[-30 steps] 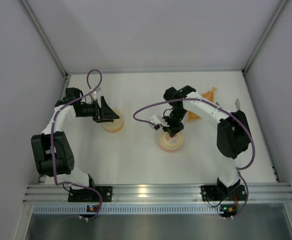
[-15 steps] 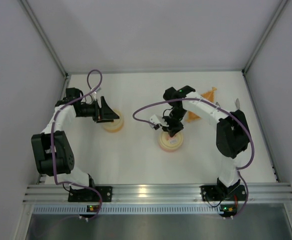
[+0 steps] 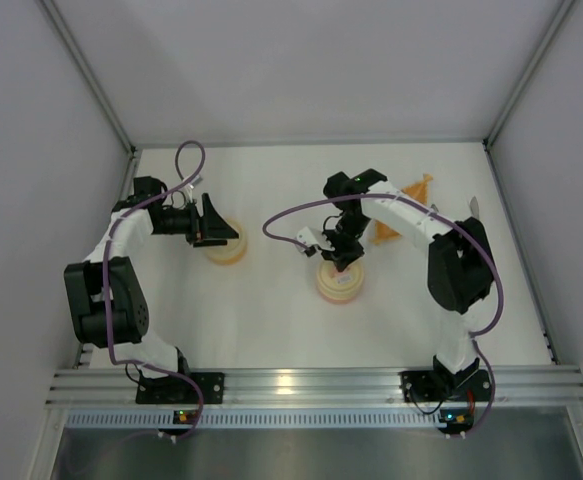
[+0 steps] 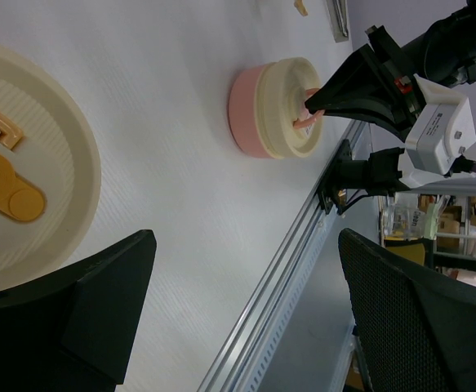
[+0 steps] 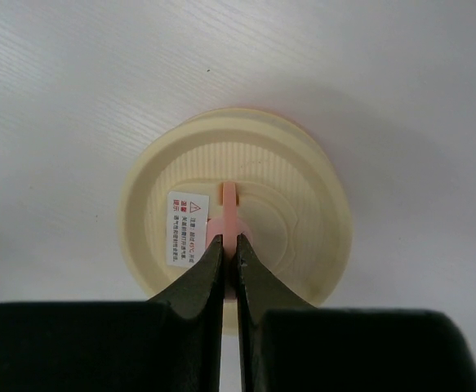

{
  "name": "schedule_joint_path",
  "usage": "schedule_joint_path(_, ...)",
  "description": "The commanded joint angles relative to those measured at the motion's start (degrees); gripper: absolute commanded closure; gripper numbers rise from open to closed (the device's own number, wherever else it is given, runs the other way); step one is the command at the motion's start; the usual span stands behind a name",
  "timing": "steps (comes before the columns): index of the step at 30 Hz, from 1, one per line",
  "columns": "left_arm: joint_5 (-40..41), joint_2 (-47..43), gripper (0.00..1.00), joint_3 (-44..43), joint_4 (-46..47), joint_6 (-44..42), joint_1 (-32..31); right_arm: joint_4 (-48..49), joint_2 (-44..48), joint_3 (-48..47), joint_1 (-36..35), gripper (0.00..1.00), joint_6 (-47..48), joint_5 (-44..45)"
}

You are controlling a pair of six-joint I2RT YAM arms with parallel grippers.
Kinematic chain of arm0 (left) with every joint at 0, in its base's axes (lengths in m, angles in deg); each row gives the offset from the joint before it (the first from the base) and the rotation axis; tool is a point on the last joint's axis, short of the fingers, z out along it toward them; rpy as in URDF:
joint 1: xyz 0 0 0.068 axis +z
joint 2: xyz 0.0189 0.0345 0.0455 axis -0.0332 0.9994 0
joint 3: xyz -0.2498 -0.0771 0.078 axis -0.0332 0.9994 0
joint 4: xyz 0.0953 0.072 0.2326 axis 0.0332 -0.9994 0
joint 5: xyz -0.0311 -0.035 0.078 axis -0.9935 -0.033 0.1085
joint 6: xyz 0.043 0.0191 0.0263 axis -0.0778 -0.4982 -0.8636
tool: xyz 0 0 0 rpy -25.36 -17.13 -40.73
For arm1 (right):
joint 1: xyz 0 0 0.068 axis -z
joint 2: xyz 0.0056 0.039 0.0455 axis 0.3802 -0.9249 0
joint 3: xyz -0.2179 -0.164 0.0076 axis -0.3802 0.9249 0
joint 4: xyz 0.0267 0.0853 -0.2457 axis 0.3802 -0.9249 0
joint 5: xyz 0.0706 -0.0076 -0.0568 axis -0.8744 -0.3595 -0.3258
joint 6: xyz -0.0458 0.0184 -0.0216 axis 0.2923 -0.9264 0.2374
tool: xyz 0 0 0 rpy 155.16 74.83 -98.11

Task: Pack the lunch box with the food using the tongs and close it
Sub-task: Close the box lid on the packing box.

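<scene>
Our right gripper [image 5: 229,251] is clenching the small pink tab [image 5: 230,204] of the round cream plastic lid [image 5: 303,196] sitting on the pink round tub [image 4: 244,114] mid-table. Our left gripper [image 3: 219,231], released wide, is hovering over the yellow-orange round tub [image 3: 227,254]. We are seeing bare white table [image 3: 281,310] between these 2 tubs, and thin silver-grey metal tongs [image 3: 474,207] lying by the right edge.

left arm [image 3: 121,238], right arm [image 3: 411,215]: white links, black joints | cables [image 3: 190,142]: purple | fingers [image 5: 190,290]: black, tapered
</scene>
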Motion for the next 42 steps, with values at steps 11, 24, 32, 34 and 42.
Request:
schedule_joint_path(11, -1.74, 0.65, 0.02, -1.52, 0.73, -1.39, 0.16, 2.93, 1.95, 1.98, -0.41, 1.00, -1.60, -2.21)
schedule_joint_path(24, -1.48, 0.65, 0.02, -1.61, 0.65, -1.39, 0.16, 2.06, 0.47, -0.03, -0.41, 1.00, -5.47, -3.44)
schedule_joint_path(32, 0.36, -1.10, 0.02, -0.56, 1.87, -0.08, 0.16, 4.16, 0.99, 1.62, -0.41, 1.00, -21.01, -4.14)
schedule_joint_path(34, 0.98, -1.80, 0.02, 0.05, 2.93, 0.71, 0.25, 6.08, 2.21, 4.43, -0.41, 1.00, -25.05, -4.23)
schedule_joint_path(42, 4.93, -6.73, 0.02, 1.73, 8.91, 5.46, 0.34, 21.11, 6.35, 16.39, -0.33, 1.00, -35.96, -4.49)
